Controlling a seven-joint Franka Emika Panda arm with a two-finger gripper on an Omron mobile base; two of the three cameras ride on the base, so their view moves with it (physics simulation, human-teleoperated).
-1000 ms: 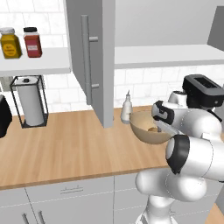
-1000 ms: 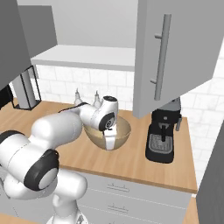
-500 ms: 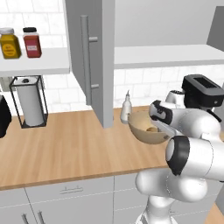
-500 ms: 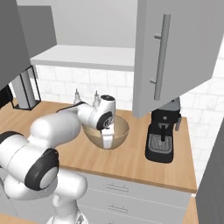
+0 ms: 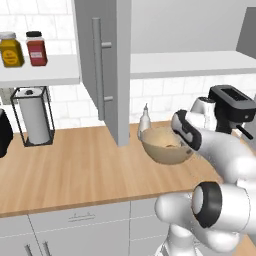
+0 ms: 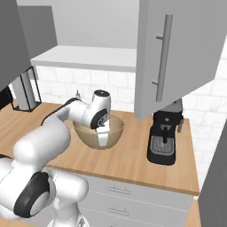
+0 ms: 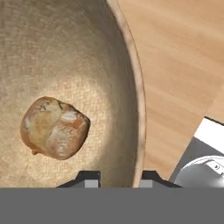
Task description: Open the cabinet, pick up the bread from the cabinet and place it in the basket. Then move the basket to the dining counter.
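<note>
Gripper [image 7: 116,178]: one finger tip inside the basket [image 7: 78,52] wall, the other outside, pinching the rim. Hand hangs over the basket's side [image 6: 113,128]. Bread [image 7: 54,127] lies loose on the basket's bottom. Basket stands on the counter [image 5: 75,170] toward its back edge, below the cabinet [image 5: 107,65], whose door hangs open. Small bottle [image 5: 144,119] just behind the basket; coffee machine [image 6: 165,137] beside it. Judged: opening, picking and placing done; carrying the basket to the dining counter is left.
</note>
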